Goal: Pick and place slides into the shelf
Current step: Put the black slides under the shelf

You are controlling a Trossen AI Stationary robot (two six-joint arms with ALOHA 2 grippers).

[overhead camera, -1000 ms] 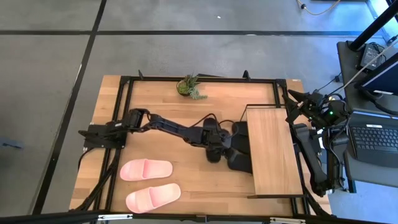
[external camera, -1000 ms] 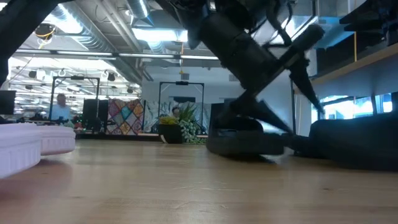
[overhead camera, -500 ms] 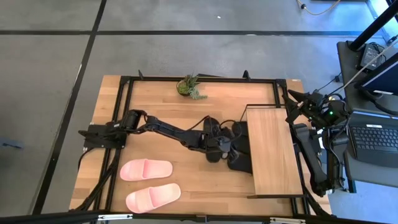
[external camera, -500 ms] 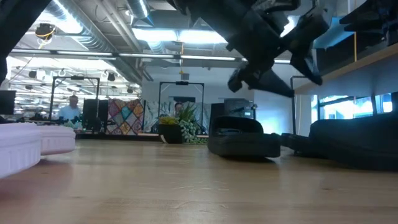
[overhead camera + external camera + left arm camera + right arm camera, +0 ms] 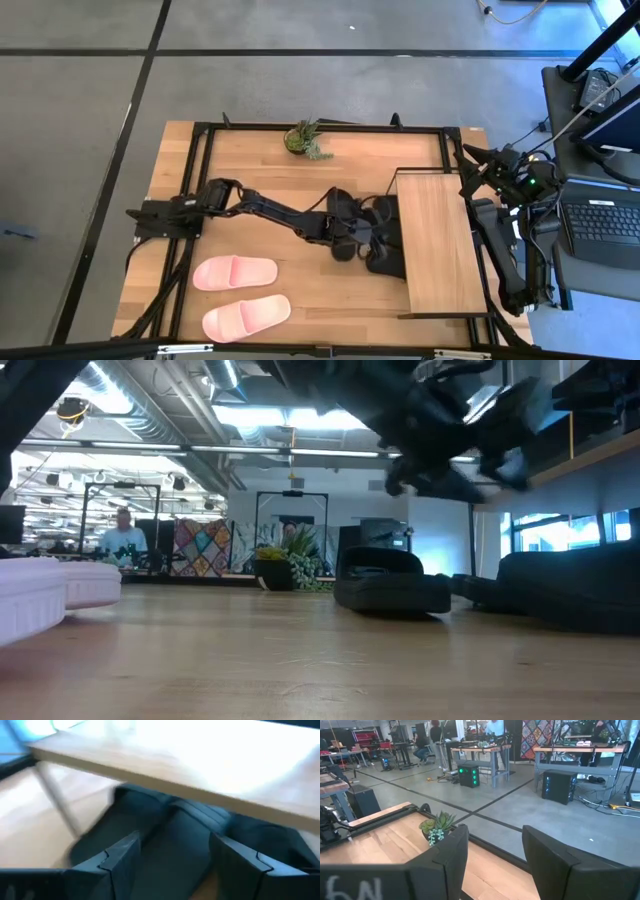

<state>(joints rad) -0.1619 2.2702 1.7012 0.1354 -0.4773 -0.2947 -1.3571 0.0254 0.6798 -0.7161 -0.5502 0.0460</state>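
Several black slides (image 5: 384, 252) lie on the table at the shelf's (image 5: 436, 243) left edge, partly tucked under its light top board (image 5: 200, 765). One black slide (image 5: 392, 586) rests sole-down in the low view. Two pink slides (image 5: 236, 272) (image 5: 246, 316) lie side by side near the table's near-left part. My left gripper (image 5: 358, 233) hovers open above the black slides (image 5: 165, 837), clear of them (image 5: 450, 445). My right gripper (image 5: 482, 160) waits open off the shelf's far right corner.
A small potted plant (image 5: 303, 140) stands at the table's far edge, also in the right wrist view (image 5: 436, 827). The dark table frame (image 5: 200, 190) runs around the tabletop. Bare wood lies between the pink slides and the shelf. A laptop (image 5: 605, 222) sits beyond the right edge.
My left gripper has risen from the black slide at the shelf's left edge and tipped toward level. The slide stays on the table where it was.
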